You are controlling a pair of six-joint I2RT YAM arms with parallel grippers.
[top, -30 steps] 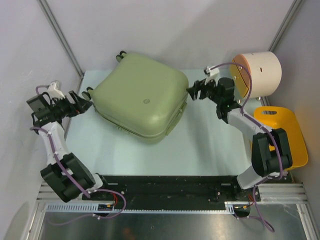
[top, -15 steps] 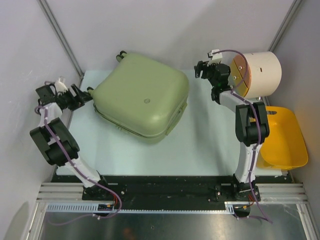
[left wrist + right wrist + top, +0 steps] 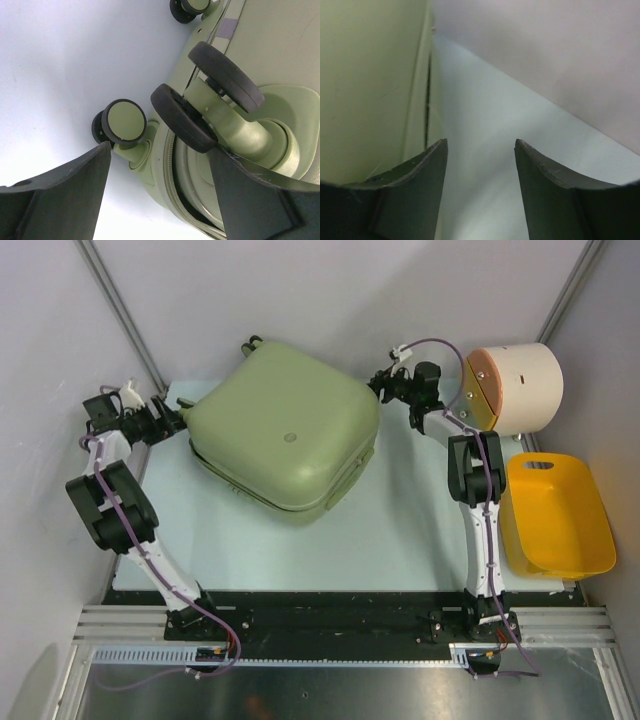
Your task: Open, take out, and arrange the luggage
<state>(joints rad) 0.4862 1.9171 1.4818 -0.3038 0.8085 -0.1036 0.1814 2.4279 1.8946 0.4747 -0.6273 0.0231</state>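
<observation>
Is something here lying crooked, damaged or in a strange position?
The pale sage-green hard-shell suitcase lies flat and closed, but turned diagonally on the pale table, its wheels toward the far left. The cream cylindrical drum lies on its side at the far right. No damage or spill is visible.

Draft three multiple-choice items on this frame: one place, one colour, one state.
1. Where is the basket?
A) at the table's far left corner
B) at the right edge of the table, on the near side of the drum
C) between the two arm bases

2. What colour is the shell of the suitcase?
A) pale green
B) black
C) orange

3. The left end effector is:
A) shut on a wheel
B) holding the basket
C) open, by the wheels

Answers:
1 B, the top view shows it on the right, nearer than the drum.
2 A, it is green in every view.
3 C, its fingers stand apart in the left wrist view.
</observation>
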